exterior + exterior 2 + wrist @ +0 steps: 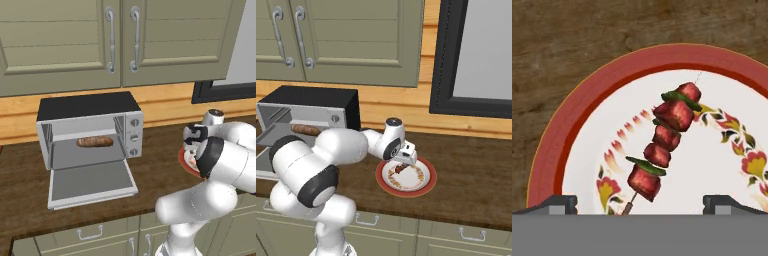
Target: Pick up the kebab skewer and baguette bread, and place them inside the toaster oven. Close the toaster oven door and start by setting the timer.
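Note:
The kebab skewer (664, 137), red meat chunks with green slices, lies on a red-rimmed plate (572, 115) on the counter. My gripper (641, 202) hangs open just above it, one fingertip on each side of the skewer's lower end, touching nothing. From the right base view the gripper (404, 161) stands over the skewer (400, 169) on the plate (428, 182). The baguette bread (95, 142) lies on the rack inside the toaster oven (90, 107). The toaster oven door (92, 182) is dropped open and flat. My arm hides most of the plate (183, 161) in the left base view.
Wall cabinets (120, 40) hang above the oven. A dark-framed window (476, 55) sits behind the plate. The three knobs (134, 137) are on the oven's right panel. The wooden counter (476, 170) stretches right of the plate, with its front edge close by.

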